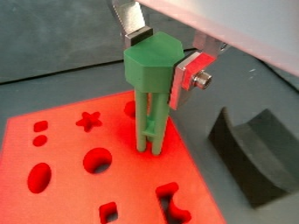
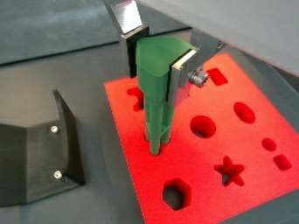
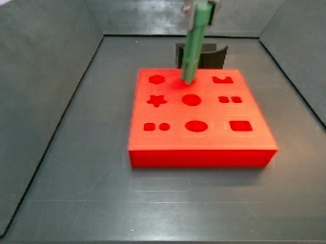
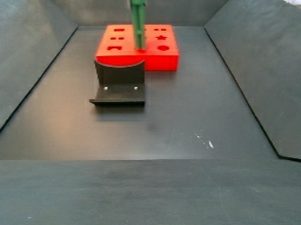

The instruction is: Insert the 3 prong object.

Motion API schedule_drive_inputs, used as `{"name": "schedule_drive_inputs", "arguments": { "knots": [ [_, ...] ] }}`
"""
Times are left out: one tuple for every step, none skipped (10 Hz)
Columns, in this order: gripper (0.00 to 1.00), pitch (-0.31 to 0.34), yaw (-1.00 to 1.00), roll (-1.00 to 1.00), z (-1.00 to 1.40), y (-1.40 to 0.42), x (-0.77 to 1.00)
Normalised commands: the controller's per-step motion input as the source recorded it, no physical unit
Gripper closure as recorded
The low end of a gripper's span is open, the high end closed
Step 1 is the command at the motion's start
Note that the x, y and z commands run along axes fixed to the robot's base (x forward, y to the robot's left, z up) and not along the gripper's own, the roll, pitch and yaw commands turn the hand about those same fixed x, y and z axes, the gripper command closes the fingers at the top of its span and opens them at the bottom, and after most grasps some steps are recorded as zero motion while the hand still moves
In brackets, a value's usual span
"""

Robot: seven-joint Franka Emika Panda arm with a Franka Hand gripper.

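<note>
The 3 prong object point(image 1: 151, 66) is a bright green piece with a thick head and thin parallel rods. It stands upright in both wrist views point(image 2: 158, 70). My gripper point(image 1: 160, 57) is shut on its head, with one silver finger point(image 1: 132, 19) and its dark pad on one side and the other finger point(image 2: 187, 63) opposite. The rod tips meet the top face of the red block point(image 1: 59, 171), among its shaped cutouts. I cannot tell whether they sit in a cutout. In both side views the green piece point(image 3: 195, 43) point(image 4: 137, 26) hangs down onto the block point(image 3: 204, 135).
The dark fixture point(image 2: 41, 157) stands on the grey floor close beside the red block point(image 2: 239, 131), and shows in a side view point(image 4: 118, 88). Sloping grey walls point(image 3: 64, 105) enclose the floor.
</note>
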Motion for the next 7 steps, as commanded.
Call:
{"name": "schedule_drive_inputs", "arguments": {
  "knots": [
    [1.0, 0.0, 0.07, -0.06, -0.03, 0.0, 0.0],
    [1.0, 0.0, 0.0, 0.0, -0.03, 0.0, 0.0],
    [1.0, 0.057, 0.0, 0.16, -0.23, -0.03, 0.21],
    [1.0, 0.061, 0.0, 0.17, -0.53, 0.0, 0.23],
    [1.0, 0.06, 0.0, 0.19, -0.54, -0.01, 0.26],
    [1.0, 0.047, 0.0, 0.24, -0.57, 0.0, 0.32],
    [1.0, 0.021, 0.0, 0.23, -0.62, 0.0, 0.3]
  ]
}}
